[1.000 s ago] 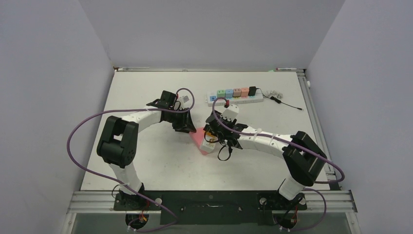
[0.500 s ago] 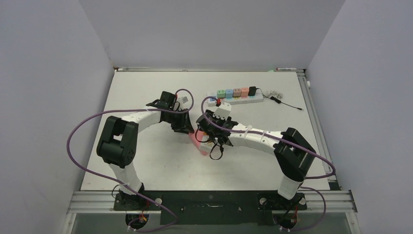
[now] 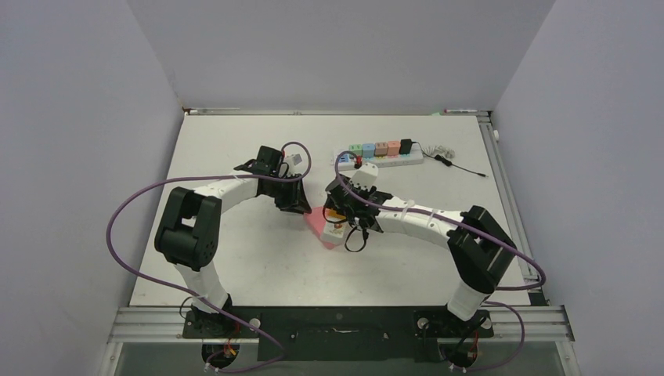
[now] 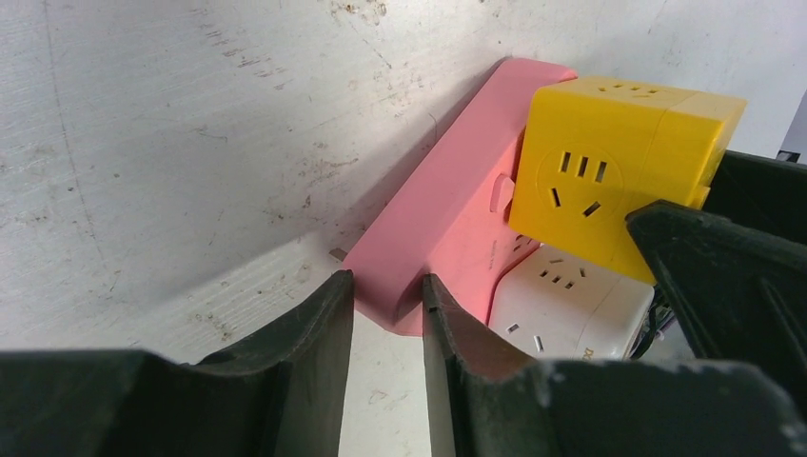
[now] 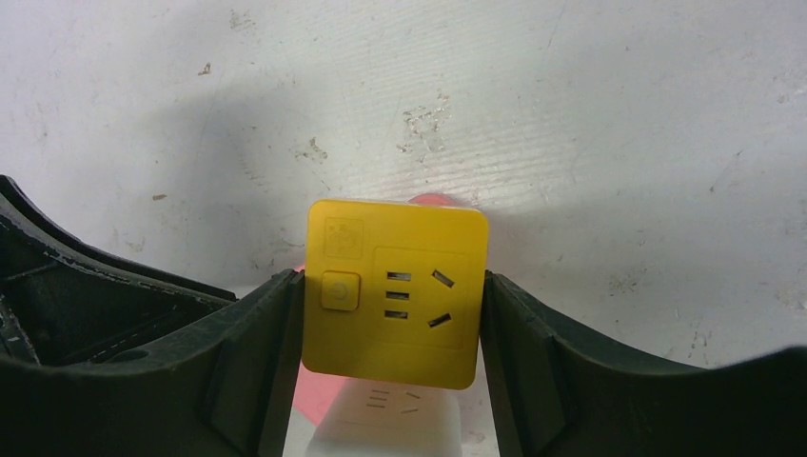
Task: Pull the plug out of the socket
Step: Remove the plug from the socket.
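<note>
The yellow plug cube [image 5: 395,290] is sitting plugged into the pink socket strip [image 4: 447,205], which is lying flat near the middle of the table [image 3: 235,266]. A white plug cube [image 4: 571,295] is sitting on the same strip, touching the yellow one. The right gripper [image 5: 390,314] is grasping the yellow plug cube, one finger pressing on each side face. The left gripper [image 4: 385,286] is straddling the end corner of the pink socket strip; whether its fingers are clamping the strip cannot be told. A white power strip [image 3: 380,155] carrying coloured plugs is lying near the table's far edge, well apart.
</note>
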